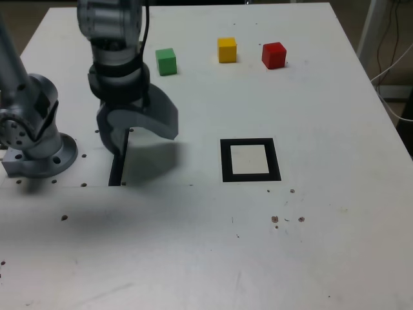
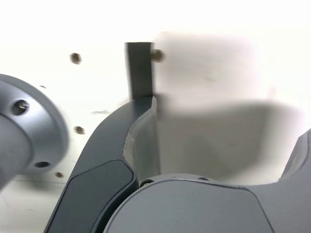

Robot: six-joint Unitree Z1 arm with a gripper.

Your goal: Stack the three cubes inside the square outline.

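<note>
You have three small solid cubes in a row along the far side of the white table (image 1: 322,258): green cube (image 1: 166,61) at the exterior view's left, yellow cube (image 1: 226,50) in the middle, red cube (image 1: 274,55) at the right; the square outline (image 1: 250,159), thick black around a pale centre, holds nothing; your gripper (image 1: 135,132) hangs wide open and empty over a thin black strip (image 2: 140,69).

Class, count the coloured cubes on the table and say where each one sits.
3, in a row along the far side in the exterior view: green cube on that view's left, yellow cube in the middle, red cube on the right. None looks hidden.
</note>
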